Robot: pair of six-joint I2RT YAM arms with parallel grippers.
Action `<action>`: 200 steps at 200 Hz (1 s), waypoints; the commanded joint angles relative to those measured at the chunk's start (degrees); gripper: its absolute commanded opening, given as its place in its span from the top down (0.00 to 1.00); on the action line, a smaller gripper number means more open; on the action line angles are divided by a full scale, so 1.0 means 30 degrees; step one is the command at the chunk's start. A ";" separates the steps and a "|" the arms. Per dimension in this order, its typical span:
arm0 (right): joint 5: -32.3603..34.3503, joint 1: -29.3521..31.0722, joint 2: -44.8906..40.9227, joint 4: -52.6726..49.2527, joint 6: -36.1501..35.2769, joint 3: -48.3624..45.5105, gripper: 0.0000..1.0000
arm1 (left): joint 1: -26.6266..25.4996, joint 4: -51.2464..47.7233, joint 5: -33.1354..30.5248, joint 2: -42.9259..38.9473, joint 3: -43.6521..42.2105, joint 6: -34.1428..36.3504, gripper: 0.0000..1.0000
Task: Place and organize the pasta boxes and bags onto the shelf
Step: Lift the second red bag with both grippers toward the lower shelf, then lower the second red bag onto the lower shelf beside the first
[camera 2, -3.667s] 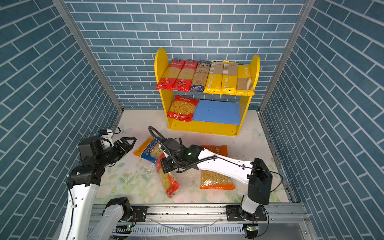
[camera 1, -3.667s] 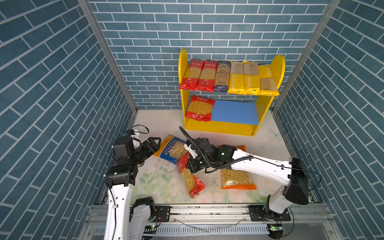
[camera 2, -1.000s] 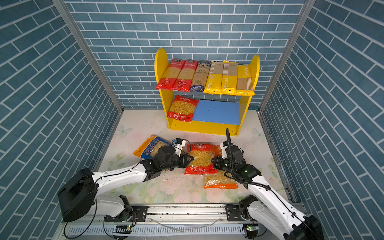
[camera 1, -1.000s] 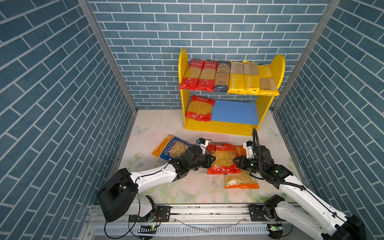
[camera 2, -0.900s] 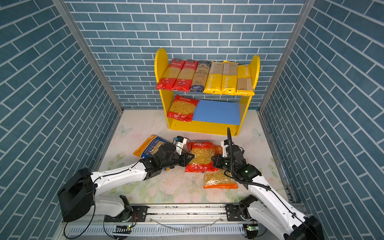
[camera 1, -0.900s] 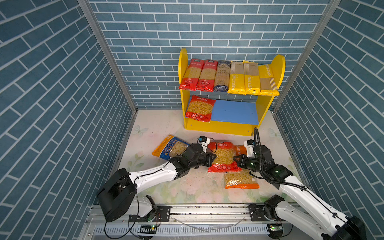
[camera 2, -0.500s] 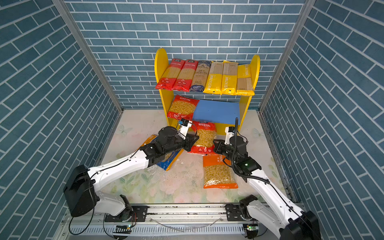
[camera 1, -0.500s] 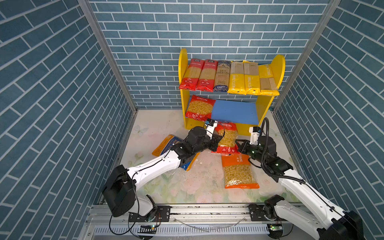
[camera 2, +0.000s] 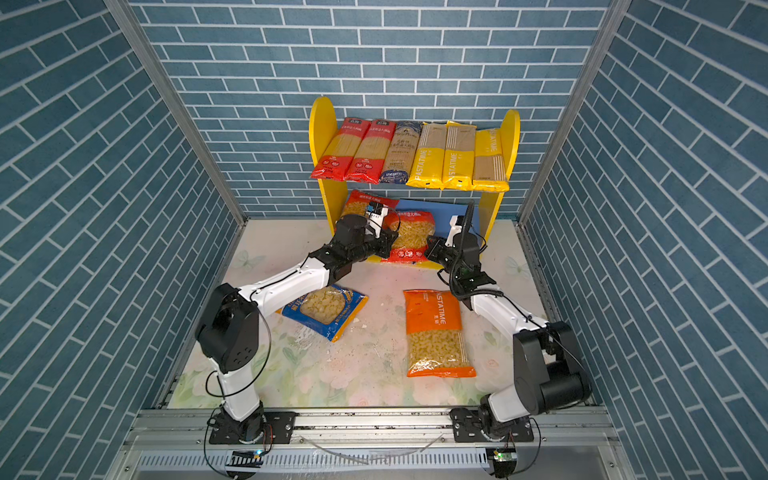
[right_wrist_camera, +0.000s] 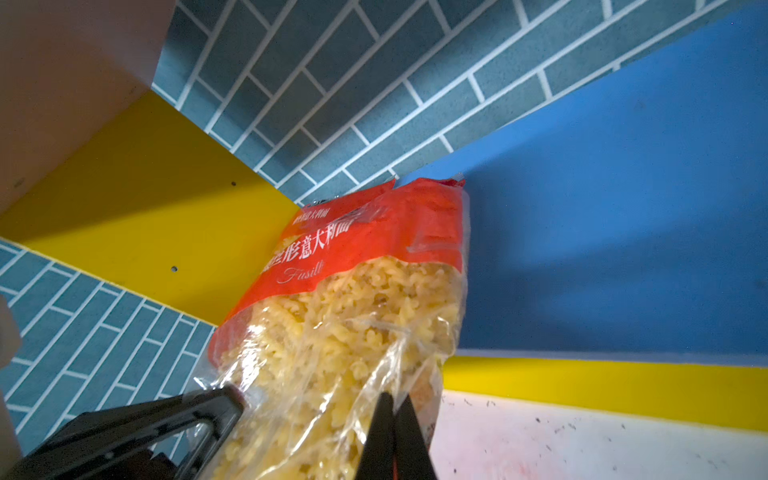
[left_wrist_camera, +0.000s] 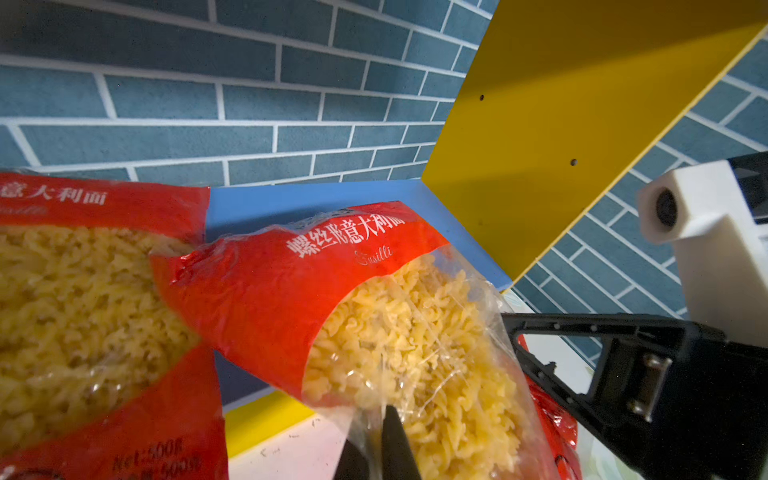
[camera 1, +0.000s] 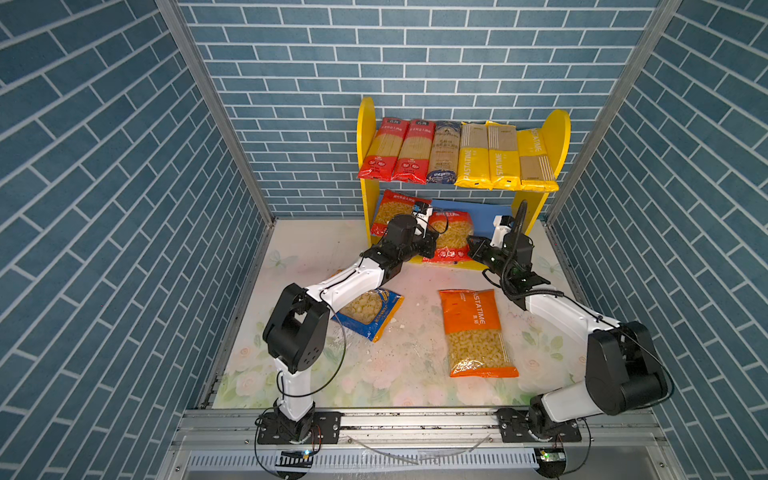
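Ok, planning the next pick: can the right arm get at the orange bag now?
Probably not yet: the right gripper is shut on the red fusilli bag. Otherwise the orange bag lies uncovered close by.

The shelf (camera 1: 366, 133) holds six spaghetti packs (camera 1: 441, 153) above; the floral tabletop (camera 1: 415, 357) bears an orange bag (camera 1: 477, 332) and blue bag (camera 1: 370, 312).

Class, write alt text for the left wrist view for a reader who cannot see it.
A red fusilli bag fills the centre, its clear edge pinched by the shut left gripper, its top over the blue shelf board. A second red bag lies beside it; the right gripper holds the bag's other side.
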 commanded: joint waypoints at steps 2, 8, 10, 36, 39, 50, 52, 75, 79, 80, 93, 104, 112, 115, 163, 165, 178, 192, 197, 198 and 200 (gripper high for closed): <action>0.0775 -0.0201 0.1241 0.3438 -0.0378 0.2059 1.00 | 0.0393 0.0745 -0.0199 0.1131 0.2016 0.0669 1.00; 0.0952 -0.0244 0.1762 0.3428 -0.0320 0.2427 1.00 | 0.0486 0.0670 -0.0615 0.1563 0.2356 0.0615 1.00; 0.1007 -0.0269 0.1942 0.3421 -0.0309 0.2541 1.00 | 0.0515 0.0666 -0.0742 0.1715 0.2455 0.0592 1.00; 0.1211 -0.0336 0.3776 0.3340 -0.0086 0.3701 0.96 | 0.0874 0.0455 -0.1551 0.3511 0.4097 0.0085 1.00; 0.1211 -0.0336 0.3886 0.3301 -0.0087 0.3746 0.93 | 0.0894 0.0350 -0.1579 0.3722 0.4333 0.0041 1.00; 0.1211 -0.0336 0.4052 0.3057 0.0002 0.3705 0.77 | 0.0989 -0.0322 -0.1677 0.4466 0.5299 -0.0131 1.00; 0.1189 -0.0336 0.4030 0.2999 0.0014 0.3666 0.75 | 0.1015 -0.0446 -0.1718 0.4565 0.5469 -0.0187 1.00; 0.1123 -0.0337 0.2786 0.1814 -0.0043 0.2496 0.56 | 0.1226 -0.1635 -0.1598 0.5443 0.6985 -0.0668 1.00; 0.1138 -0.0336 0.2488 0.1564 -0.0063 0.2232 0.55 | 0.1272 -0.1841 -0.1564 0.5517 0.7188 -0.0691 1.00; 0.1160 -0.0336 0.2392 0.1491 -0.0067 0.2161 0.55 | 0.1279 -0.1891 -0.1580 0.5541 0.7221 -0.0673 1.00; 0.1211 -0.0358 0.1214 0.0748 0.0026 0.1127 0.51 | 0.1386 -0.2255 -0.1715 0.5576 0.7437 -0.0760 1.00; 0.1211 -0.0307 0.0331 0.0353 0.0458 0.0128 0.50 | 0.1525 -0.2264 -0.1771 0.5539 0.7386 -0.1106 1.00; 0.1009 -0.0252 -0.0198 0.0193 0.0862 -0.0540 0.49 | 0.1627 -0.2195 -0.1771 0.5521 0.7387 -0.1459 1.00; 0.0933 -0.0234 -0.0386 0.0132 0.1013 -0.0812 0.49 | 0.1640 -0.2179 -0.1745 0.5548 0.7399 -0.1547 1.00; 0.1028 0.1292 -0.2673 -0.0561 0.1949 -0.2948 0.48 | 0.1686 -0.3181 -0.1369 0.5916 0.8889 -0.1476 1.00; 0.1033 0.1397 -0.2682 -0.0579 0.1951 -0.2941 0.48 | 0.1687 -0.3197 -0.1363 0.5902 0.8930 -0.1469 1.00; 0.1064 0.1990 -0.2559 -0.0661 0.2033 -0.2919 0.52 | 0.1686 -0.3309 -0.1204 0.5839 0.9061 -0.1387 1.00; 0.1210 0.2649 -0.2141 -0.0206 0.2039 -0.2902 0.56 | 0.1682 -0.3403 -0.0978 0.5744 0.9099 -0.1278 1.00; 0.1211 0.2784 -0.1869 -0.0013 0.2039 -0.2826 0.57 | 0.1677 -0.3421 -0.0899 0.5719 0.9100 -0.1263 1.00; 0.1211 0.2806 -0.1794 0.0043 0.2039 -0.2799 0.58 | 0.1672 -0.3429 -0.0881 0.5700 0.9085 -0.1282 1.00; 0.1211 0.2823 -0.1650 0.0121 0.2061 -0.2728 0.58 | 0.1676 -0.3434 -0.0853 0.5687 0.9096 -0.1281 1.00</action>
